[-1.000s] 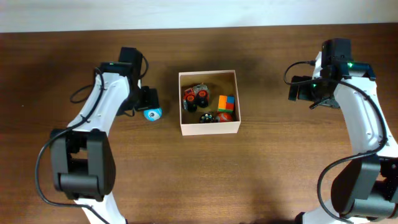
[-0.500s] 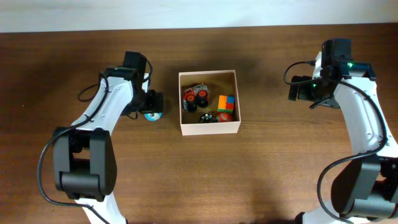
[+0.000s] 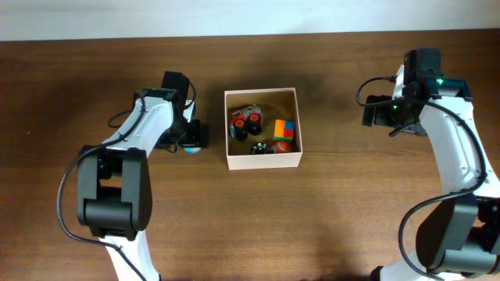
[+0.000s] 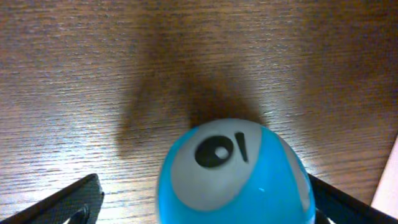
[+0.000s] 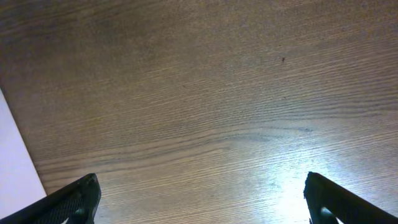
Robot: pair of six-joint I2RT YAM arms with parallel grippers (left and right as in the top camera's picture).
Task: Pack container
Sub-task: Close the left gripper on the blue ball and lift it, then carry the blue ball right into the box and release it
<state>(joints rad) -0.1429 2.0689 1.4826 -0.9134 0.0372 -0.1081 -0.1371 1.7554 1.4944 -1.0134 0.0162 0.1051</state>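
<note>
The container point(image 3: 264, 161) is a square cream-walled box with a tan inside, at mid table. It holds a red-and-grey toy truck point(image 3: 246, 121), a coloured cube point(image 3: 283, 129), a red ball point(image 3: 283, 146) and a small black toy point(image 3: 260, 147). A blue-and-white ball with a black mark point(image 3: 191, 147) lies on the table just left of the box. My left gripper point(image 3: 191, 136) is low over the ball. In the left wrist view the ball point(image 4: 233, 174) sits between the open fingers, touching the right one with a gap on the left. My right gripper point(image 3: 375, 115) is open and empty.
The right gripper point(image 5: 202, 205) hovers over bare wood right of the box, whose white wall point(image 5: 15, 149) shows at the left edge of its view. The box wall also shows at the right edge of the left wrist view point(image 4: 388, 180).
My left gripper has moved right and down over the blue ball, so the ball now lies between its fingers. The ball, the box and the right arm have not moved.
</note>
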